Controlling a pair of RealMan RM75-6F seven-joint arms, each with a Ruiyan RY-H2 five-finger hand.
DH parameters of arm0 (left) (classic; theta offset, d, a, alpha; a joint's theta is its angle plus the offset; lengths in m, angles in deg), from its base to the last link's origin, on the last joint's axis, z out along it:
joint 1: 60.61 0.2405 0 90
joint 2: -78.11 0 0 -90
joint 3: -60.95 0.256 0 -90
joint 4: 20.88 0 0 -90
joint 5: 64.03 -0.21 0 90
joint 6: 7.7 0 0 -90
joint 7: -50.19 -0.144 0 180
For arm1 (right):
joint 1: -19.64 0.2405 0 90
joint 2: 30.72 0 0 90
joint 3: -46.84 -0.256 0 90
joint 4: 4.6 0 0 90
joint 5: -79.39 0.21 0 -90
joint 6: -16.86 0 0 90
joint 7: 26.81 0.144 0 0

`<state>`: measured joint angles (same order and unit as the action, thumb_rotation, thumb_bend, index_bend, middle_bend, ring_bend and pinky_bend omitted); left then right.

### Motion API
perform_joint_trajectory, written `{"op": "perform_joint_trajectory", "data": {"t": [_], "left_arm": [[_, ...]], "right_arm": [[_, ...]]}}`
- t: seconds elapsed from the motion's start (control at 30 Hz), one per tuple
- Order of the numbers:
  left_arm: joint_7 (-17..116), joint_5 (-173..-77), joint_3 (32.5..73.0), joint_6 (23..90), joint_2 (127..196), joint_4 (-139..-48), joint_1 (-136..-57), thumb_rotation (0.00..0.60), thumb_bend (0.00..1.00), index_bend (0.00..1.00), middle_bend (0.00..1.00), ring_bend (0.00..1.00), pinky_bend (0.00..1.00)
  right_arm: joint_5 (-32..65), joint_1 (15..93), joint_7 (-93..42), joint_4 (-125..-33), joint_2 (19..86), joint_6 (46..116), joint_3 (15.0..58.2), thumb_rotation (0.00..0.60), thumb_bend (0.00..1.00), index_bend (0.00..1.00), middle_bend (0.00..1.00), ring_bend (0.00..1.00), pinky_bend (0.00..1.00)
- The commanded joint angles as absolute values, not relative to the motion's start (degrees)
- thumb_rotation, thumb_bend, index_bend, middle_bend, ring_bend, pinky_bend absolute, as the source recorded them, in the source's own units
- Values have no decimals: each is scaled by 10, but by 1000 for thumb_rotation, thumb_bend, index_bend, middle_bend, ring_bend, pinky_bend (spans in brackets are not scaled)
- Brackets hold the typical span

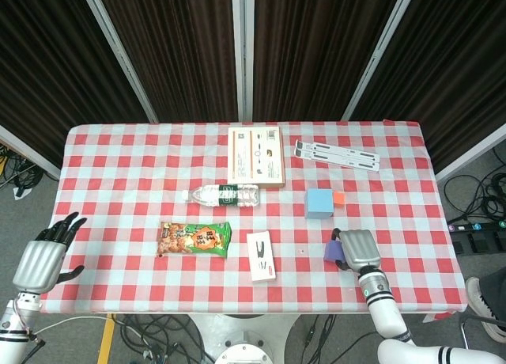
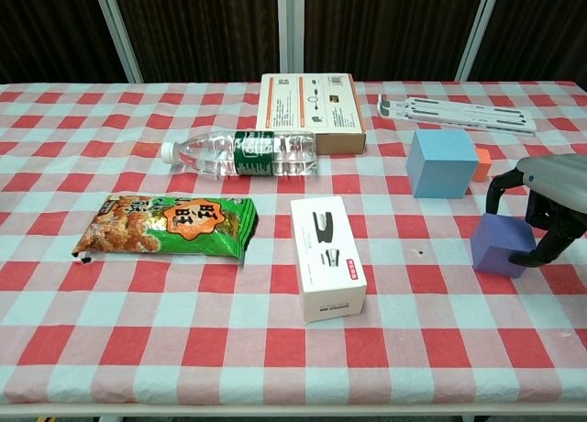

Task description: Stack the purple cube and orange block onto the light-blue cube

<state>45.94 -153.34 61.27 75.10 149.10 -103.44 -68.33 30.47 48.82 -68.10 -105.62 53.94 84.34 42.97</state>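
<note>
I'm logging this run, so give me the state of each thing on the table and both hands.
purple cube: on the table, right hand closing around it
light-blue cube: on the table, nothing stacked on it
orange block: behind the light-blue cube, unstacked
water bottle: lying on its side, capped
left hand: open, off the table

Right robot hand [image 2: 547, 211] fingers curled downward over the table, left robot hand [image 1: 43, 253] spread, raised off-table

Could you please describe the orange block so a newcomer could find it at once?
Start at the light-blue cube on the table's right half. The orange block sits just beyond it on the right, partly hidden, and is the smallest, only orange piece there.
</note>
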Motion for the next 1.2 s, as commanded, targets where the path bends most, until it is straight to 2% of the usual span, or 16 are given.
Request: {"op": "perform_joint_trajectory", "data": {"t": [0.03, 0.37, 0.63, 0.87, 1.2], "left_arm": [[460, -1533, 613, 751, 1491, -1034, -683, 600, 0, 190, 202, 203, 330], [460, -1531, 612, 751, 1489, -1036, -683, 600, 0, 190, 201, 204, 330], [457, -1531, 612, 749, 1488, -1039, -684, 600, 0, 190, 202, 204, 330], [454, -1531, 612, 749, 1484, -1042, -685, 600, 0, 190, 201, 204, 330], [459, -1524, 611, 737, 1484, -1037, -689, 600, 0, 190, 202, 204, 330]], "right_arm": [[294, 487, -676, -1062, 536, 849, 432, 600, 158, 466, 1000, 975, 929], [264, 501, -680, -1128, 465, 855, 416, 600, 154, 469, 1000, 975, 929], [291, 554, -698, -1174, 392, 833, 354, 600, 155, 469, 1000, 975, 929], [339, 612, -699, -1126, 391, 785, 321, 600, 155, 471, 1000, 975, 929], [406, 670, -681, -1025, 425, 708, 330, 600, 154, 471, 1000, 975, 929]]}}
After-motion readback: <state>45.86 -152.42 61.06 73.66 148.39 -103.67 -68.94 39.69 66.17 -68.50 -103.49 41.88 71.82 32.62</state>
